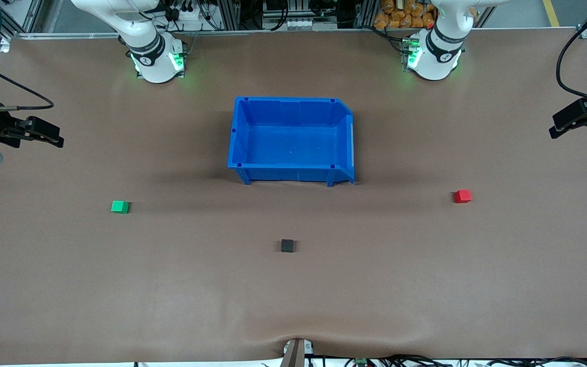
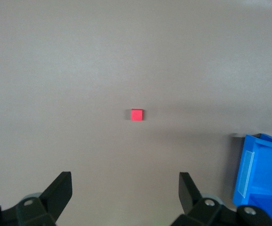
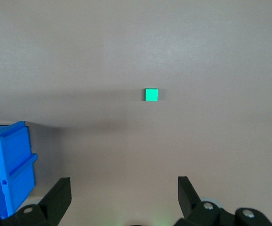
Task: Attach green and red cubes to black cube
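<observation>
We see the left tool (image 2: 125,188) hanging in the air over the left arm's end of the table (image 1: 426,285), its two black fingers (image 2: 60,190) spread wide apart with nothing between them and nothing touching them. In its wrist view the red cube (image 2: 136,115) sits on the table ahead of that gap, well clear of both fingertips, and a corner of the blue bin (image 2: 263,174) shows at the edge.

We find the right tool (image 3: 124,190) in the same posture over the right arm's end of the table, fingers (image 3: 58,193) wide apart and empty. Its wrist view shows the green cube (image 3: 151,94) lying on the table well apart from the tips, with the bin at the frame's edge.

From the front camera, both tools sit at the very edges of the picture (the left tool (image 1: 581,120) and the right tool (image 1: 38,133) each only partly in frame), well apart from every cube.

The black cube (image 1: 287,245) rests alone near the middle of the table, nearer to the front camera than the blue bin (image 1: 293,104). The green cube (image 1: 119,206) lies toward the right arm's end and the red cube (image 1: 462,196) toward the left arm's end; both are a little farther from the camera than the black cube and well apart from it. None of the three cubes touches another, and the bin holds none of them.
</observation>
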Motion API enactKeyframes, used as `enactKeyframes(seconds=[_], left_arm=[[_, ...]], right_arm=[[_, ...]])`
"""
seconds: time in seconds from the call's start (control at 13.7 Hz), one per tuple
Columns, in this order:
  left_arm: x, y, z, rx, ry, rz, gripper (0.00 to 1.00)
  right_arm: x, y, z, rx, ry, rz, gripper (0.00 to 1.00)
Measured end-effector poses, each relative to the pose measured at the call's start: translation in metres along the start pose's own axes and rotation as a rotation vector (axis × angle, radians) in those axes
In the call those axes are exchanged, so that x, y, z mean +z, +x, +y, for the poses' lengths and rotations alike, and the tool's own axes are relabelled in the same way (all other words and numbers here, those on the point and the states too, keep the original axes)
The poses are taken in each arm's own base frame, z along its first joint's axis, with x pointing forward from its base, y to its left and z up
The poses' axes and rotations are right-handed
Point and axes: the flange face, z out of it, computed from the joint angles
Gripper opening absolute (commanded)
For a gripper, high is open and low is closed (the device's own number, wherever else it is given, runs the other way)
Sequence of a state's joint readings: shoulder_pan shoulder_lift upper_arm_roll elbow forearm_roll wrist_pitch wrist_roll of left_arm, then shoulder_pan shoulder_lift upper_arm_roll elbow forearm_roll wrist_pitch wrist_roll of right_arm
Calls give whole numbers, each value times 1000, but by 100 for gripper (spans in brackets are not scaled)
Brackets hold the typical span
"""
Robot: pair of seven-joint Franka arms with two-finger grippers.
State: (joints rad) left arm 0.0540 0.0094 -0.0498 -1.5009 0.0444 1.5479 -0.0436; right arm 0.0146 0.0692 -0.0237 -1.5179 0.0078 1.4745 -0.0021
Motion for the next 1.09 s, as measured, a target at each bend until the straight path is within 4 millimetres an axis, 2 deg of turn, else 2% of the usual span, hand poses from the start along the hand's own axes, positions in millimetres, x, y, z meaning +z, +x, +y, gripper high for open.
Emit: enactKeyframes(seconds=[0.73, 0.88, 1.09], left_arm=[[0, 0, 3, 5, 0, 0, 100], [12, 6, 4, 7, 0, -20, 100], [47, 24, 5, 10, 4, -74, 100]], right_arm=[[1, 1, 0, 0, 0, -3, 100], [2, 1, 0, 0, 0, -3, 100], [2, 1, 0, 0, 0, -3, 100]])
